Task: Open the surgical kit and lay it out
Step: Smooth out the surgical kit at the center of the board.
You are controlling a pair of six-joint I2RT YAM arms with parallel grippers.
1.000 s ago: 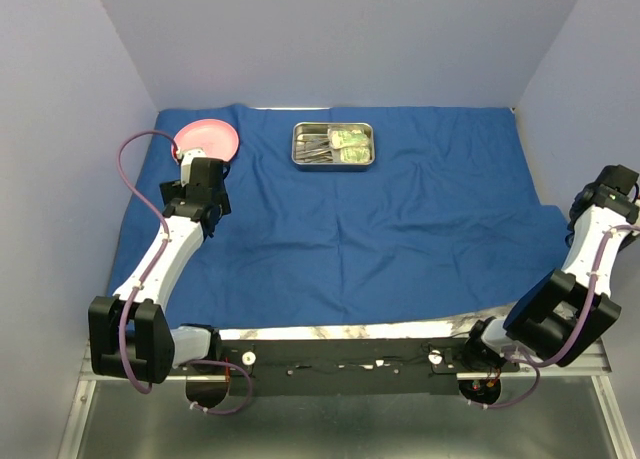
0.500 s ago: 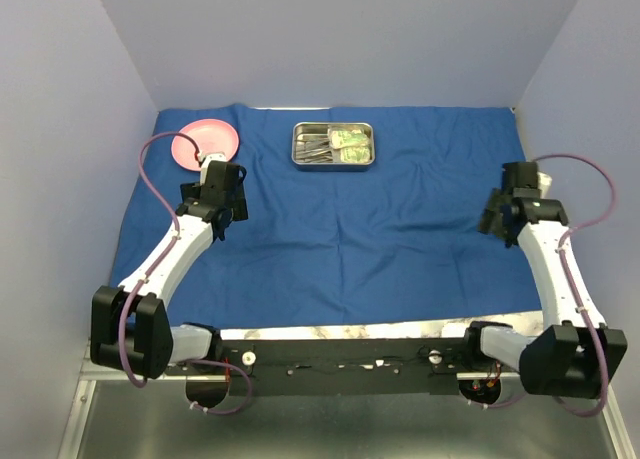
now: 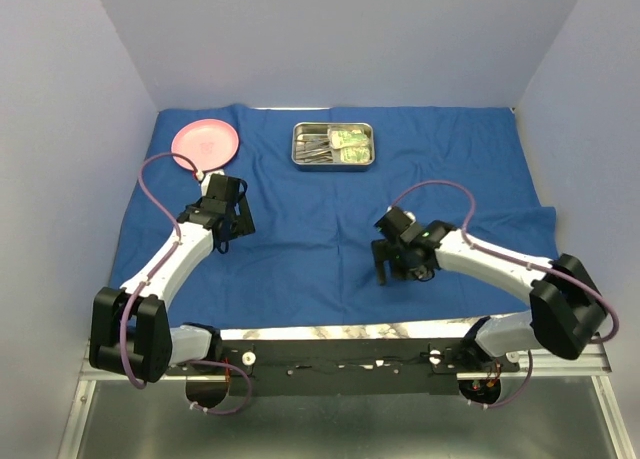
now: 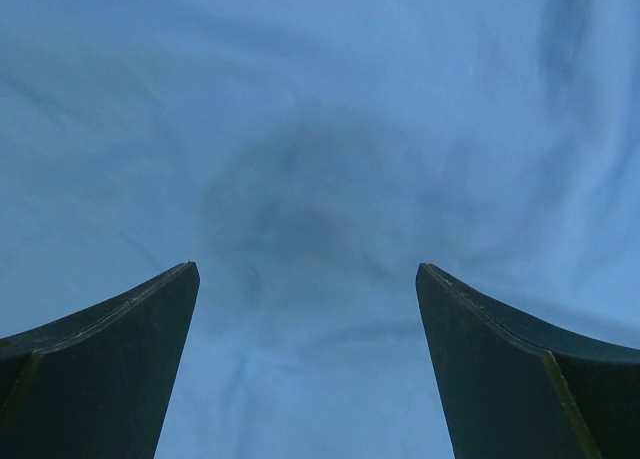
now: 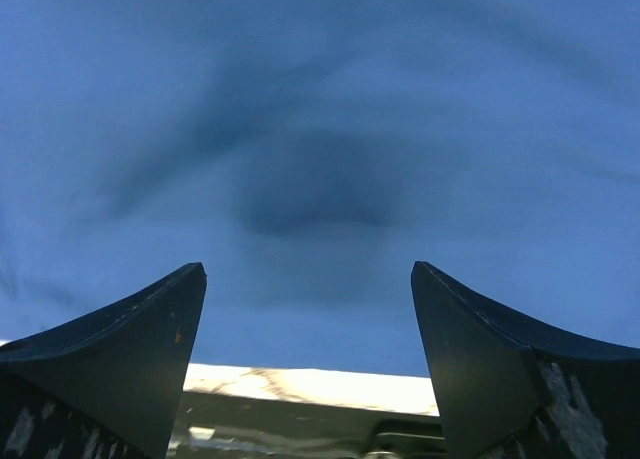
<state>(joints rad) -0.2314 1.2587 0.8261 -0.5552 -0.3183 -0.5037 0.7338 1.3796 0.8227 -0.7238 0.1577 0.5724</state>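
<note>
The royal-blue cloth wrap lies spread flat over the table. The steel tray stands on it at the back centre, holding silver forceps and two yellow-green packets. My left gripper hangs open and empty just above the cloth at left of centre. My right gripper hangs open and empty above the cloth at right of centre, near its front edge.
A pink plate lies on the cloth at the back left. The marbled table edge shows in front of the cloth, and also in the right wrist view. Grey walls close in the sides and back.
</note>
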